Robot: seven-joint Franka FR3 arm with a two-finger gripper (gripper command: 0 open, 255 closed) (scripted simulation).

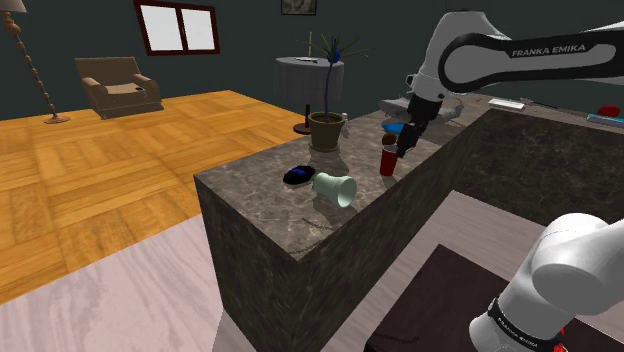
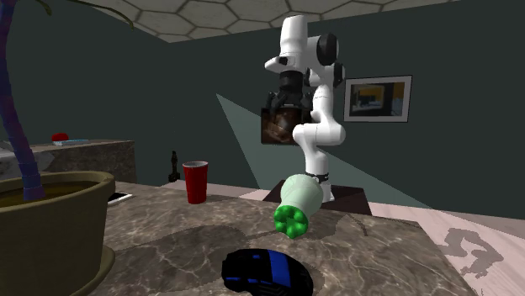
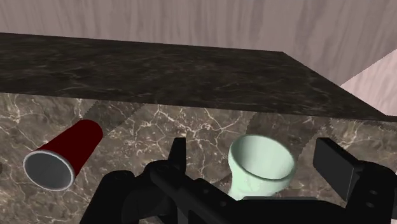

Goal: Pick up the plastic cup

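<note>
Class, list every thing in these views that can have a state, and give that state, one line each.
red cup: upright, mouth up, not held.
pale green cup: tipped over, lying on its side, not held.
claw: open, holding nothing.
potted plant: upright.
computer mouse: lying flat, right way up.

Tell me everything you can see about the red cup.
The red cup is a plain tapered tumbler, wider at its open mouth, red outside and grey inside. It stands upright on the dark marbled counter, near one edge. It looks empty as far as shows and touches only the counter.
</note>
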